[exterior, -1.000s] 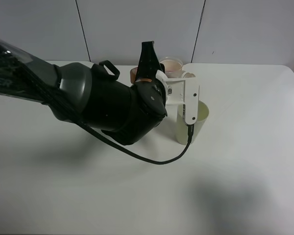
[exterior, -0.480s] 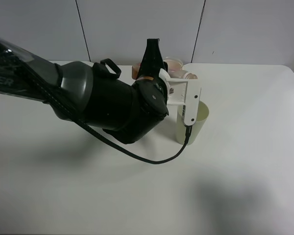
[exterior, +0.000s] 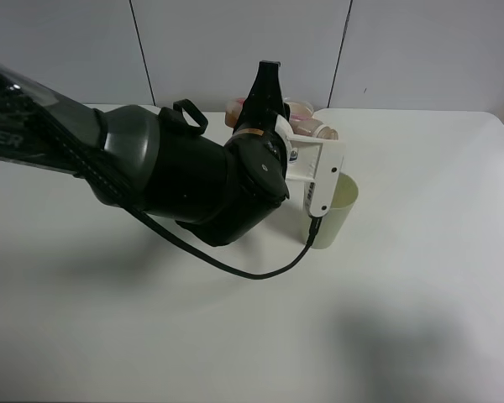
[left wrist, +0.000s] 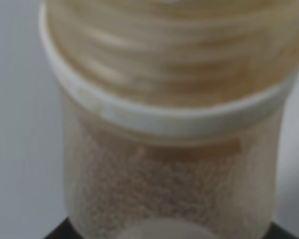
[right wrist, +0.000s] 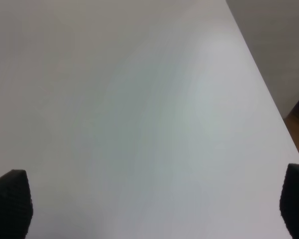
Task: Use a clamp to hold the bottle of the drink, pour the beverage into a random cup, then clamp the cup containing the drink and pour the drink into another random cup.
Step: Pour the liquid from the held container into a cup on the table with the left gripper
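White table under grey wall panels, with the left arm filling the middle of the high view.
Right gripper [right wrist: 152, 199] hangs over bare table [exterior: 420, 319], fingers spread wide, holding nothing. Left arm [exterior: 176, 176] and its white camera bracket [exterior: 323, 172] hide the left of the pale green cup [exterior: 343, 206]. Left gripper [exterior: 267, 101] is clamped on the bottle [left wrist: 169, 164], which is tipped toward that cup. A pinkish cup [exterior: 301, 107] peeks out behind.
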Robot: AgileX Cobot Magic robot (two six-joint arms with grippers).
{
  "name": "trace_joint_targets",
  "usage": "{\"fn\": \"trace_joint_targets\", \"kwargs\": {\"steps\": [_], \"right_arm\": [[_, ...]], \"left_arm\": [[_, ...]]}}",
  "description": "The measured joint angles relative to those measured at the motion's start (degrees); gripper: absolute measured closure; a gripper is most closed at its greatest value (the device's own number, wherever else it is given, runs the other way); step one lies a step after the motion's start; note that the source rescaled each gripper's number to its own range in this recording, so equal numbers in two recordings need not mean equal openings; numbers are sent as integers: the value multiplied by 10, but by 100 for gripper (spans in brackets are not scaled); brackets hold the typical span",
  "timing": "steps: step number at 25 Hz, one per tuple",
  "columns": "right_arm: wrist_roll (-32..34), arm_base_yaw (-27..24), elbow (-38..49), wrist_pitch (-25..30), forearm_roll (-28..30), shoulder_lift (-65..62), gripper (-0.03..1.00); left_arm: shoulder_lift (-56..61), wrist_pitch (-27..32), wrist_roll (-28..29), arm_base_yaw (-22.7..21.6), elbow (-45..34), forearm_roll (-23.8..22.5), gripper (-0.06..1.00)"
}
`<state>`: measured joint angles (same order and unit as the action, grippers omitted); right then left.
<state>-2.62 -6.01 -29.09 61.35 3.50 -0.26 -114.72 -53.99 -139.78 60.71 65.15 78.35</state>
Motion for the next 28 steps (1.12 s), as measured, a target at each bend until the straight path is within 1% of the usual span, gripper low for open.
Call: {"fn": "trace_joint_targets", "kwargs": {"steps": [15,22,28], "right_arm": [[0,0,0,0,0,0,-3],[0,0,0,0,0,0,-3],[0,0,0,0,0,0,-3]], "left_arm": [[0,-1,-62,0,0,-8,94],[0,-12,-67,0,0,-25,94],[0,-15,-67,0,0,-29,94]]}}
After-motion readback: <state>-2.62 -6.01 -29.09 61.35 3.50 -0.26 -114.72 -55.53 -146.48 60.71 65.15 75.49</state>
